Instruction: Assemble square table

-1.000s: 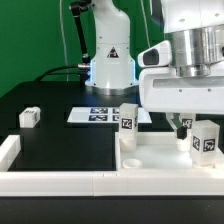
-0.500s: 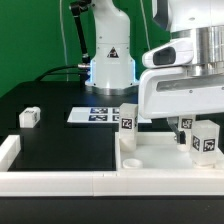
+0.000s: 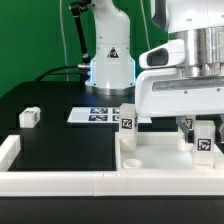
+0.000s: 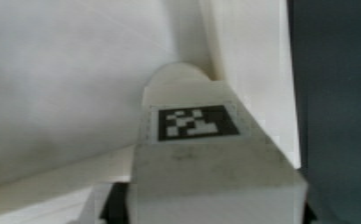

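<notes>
You had the black table [image 3: 60, 150] under everything. The arm [image 3: 185, 85] filled the exterior view's right, its white wrist housing hanging low over the work. The long border wall [image 3: 60, 182] ran along the table's near edge.

Just behind that wall, on the exterior view's right, lay the square table slab [image 3: 160, 158], flat, with a round recess showing near its front corner. In the wrist view its pale surface [image 4: 70, 80] spread out beside a dark strip of table. The marker board [image 3: 98, 114] lay flat farther back, near the middle and well apart from the slab's front.

The standing leg [image 3: 128, 119] was upright at the slab's far corner toward the exterior view's left, tag facing the camera. You could tell that it sat in the slab, not just behind it.

The held leg [image 3: 206, 140] stood upright over the slab's right side, tag forward, directly under the wrist housing. The loose leg block [image 3: 29, 117] lay alone on the table at the exterior view's left, well apart from everything else.

Your gripper [image 3: 199, 130] was clenched on the held leg [image 4: 203, 150]. In the wrist view, the dark fingers [image 4: 116, 205] lay flush against the sides of the leg, which filled the gap between them.
</notes>
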### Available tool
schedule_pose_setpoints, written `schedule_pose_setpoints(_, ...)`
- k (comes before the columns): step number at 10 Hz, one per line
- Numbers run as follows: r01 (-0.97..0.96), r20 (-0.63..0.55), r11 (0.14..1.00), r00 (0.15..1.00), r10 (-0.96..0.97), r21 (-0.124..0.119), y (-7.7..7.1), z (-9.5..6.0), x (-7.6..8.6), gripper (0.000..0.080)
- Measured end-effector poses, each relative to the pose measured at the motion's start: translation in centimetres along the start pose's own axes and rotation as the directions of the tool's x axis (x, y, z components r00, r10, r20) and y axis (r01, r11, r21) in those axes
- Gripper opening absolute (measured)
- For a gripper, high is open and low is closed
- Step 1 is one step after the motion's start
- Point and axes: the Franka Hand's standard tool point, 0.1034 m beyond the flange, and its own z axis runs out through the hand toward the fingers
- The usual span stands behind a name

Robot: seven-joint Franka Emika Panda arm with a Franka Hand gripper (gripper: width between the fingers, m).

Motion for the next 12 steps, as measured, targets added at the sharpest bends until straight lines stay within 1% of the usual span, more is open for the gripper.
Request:
schedule_pose_setpoints(1,-0.142,0.0,0.99,0.99,0.142,-0.004,0.2,0.0,0.1,0.0293)
schedule_pose_setpoints(2,-0.299,0.01,0.954,0.954,0.299,-0.01,0.3,0.0,0.0,0.0293)
schedule_pose_setpoints(3,-0.541,0.032,0.84,0.84,0.542,-0.036,0.4,0.0,-0.3,0.0293)
schedule_pose_setpoints(4,-0.711,0.049,0.701,0.7,0.713,-0.049,0.3,0.0,-0.4,0.0293)
schedule_pose_setpoints(5,-0.838,0.066,0.543,0.539,0.84,-0.058,0.3,0.0,-0.4,0.0293)
schedule_pose_setpoints(6,-0.891,0.078,0.452,0.447,0.891,-0.054,0.5,0.0,-0.4,0.0293)
schedule_pose_setpoints(7,-0.918,0.076,0.391,0.387,0.919,-0.059,0.5,0.1,-0.5,0.0293)
schedule_pose_setpoints(8,-0.929,0.071,0.365,0.361,0.93,-0.062,0.5,0.1,-0.5,0.0293)
schedule_pose_setpoints(9,-0.919,0.073,0.39,0.386,0.92,-0.06,0.5,0.1,-0.5,0.0293)
schedule_pose_setpoints(10,-0.87,0.07,0.49,0.487,0.871,-0.048,0.3,0.2,-0.6,0.0369)
schedule_pose_setpoints(11,-0.749,0.068,0.662,0.659,0.749,-0.02,-0.5,0.3,-0.9,0.0502)
schedule_pose_setpoints(12,-0.652,0.073,0.758,0.755,0.651,-0.015,-0.8,0.3,-1.2,0.0616)
